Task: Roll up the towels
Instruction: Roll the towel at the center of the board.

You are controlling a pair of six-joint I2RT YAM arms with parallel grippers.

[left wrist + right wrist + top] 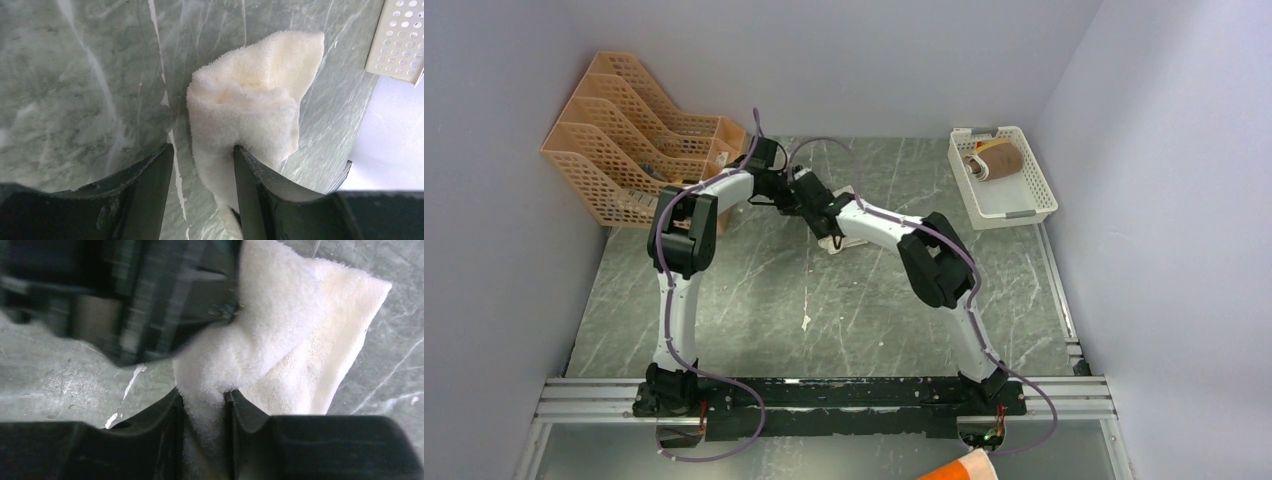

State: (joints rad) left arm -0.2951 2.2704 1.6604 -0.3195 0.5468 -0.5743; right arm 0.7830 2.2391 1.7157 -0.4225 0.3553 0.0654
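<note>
Overhead and two wrist views. I see both arms reaching inward and meeting over the far middle of the counter point(754, 300), where the cream towel point(834, 243) lies mostly hidden beneath them. In the right wrist view, the right end effector point(202, 397) is closed down to a narrow gap, with a raised ridge of the towel point(300, 340) pinched between its fingers point(250, 435). The rest of the cloth spreads flat on the counter and runs out to a free corner at the upper right of that view. The blurred black body of the other arm crowds the towel's upper left side. In the left wrist view, the left end effector point(202, 150) holds its jaws moderately apart and grips nothing. The bunched fold of the towel point(250, 100) sits partly in the gap and touches the inner face of one finger point(250, 195), while bare counter shows beside the other. The towel's loose corner points away from the fingers, and its edges there lie clear on the counter. The white basket point(1004, 205) stands at the far right against the wall, and the orange file racks point(639, 135) fill the far left corner. Both are well apart from the towel. Open counter extends on the near side, between the towel and the arm bases, and to either side of it.
</note>
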